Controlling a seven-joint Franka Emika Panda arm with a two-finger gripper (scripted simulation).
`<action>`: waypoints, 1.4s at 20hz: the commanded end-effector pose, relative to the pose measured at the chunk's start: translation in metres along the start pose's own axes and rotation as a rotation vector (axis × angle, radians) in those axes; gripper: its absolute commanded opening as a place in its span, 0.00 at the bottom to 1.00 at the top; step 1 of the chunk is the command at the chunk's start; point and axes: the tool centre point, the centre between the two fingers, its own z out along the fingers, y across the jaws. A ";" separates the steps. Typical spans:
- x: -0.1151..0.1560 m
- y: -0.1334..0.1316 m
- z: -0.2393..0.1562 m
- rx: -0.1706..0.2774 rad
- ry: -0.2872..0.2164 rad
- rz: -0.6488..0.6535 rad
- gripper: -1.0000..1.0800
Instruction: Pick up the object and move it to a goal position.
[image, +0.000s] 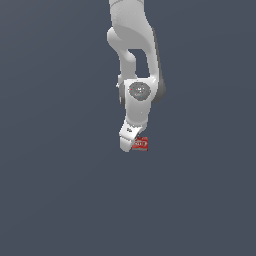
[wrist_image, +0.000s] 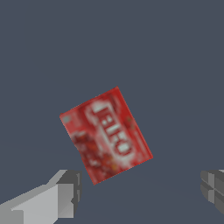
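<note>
The object (wrist_image: 106, 134) is a small red box with white lettering on its face, lying flat and turned at an angle on the dark grey floor. In the exterior view the object (image: 141, 144) shows partly behind the white arm's hand. My gripper (wrist_image: 140, 192) hovers above it, open, with one finger (wrist_image: 65, 192) on one side and the other finger (wrist_image: 213, 187) far apart on the opposite side. Nothing is between the fingers. In the exterior view the gripper (image: 128, 146) hangs low, just to the exterior view's left of the box.
The white arm (image: 134, 55) reaches down from the top of the exterior view. A plain dark grey floor (image: 60, 190) spreads all around with no other objects in sight.
</note>
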 end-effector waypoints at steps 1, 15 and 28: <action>0.003 -0.005 0.003 -0.005 0.004 -0.085 0.96; 0.017 -0.025 0.014 -0.025 0.022 -0.415 0.96; 0.019 -0.027 0.024 -0.027 0.024 -0.452 0.96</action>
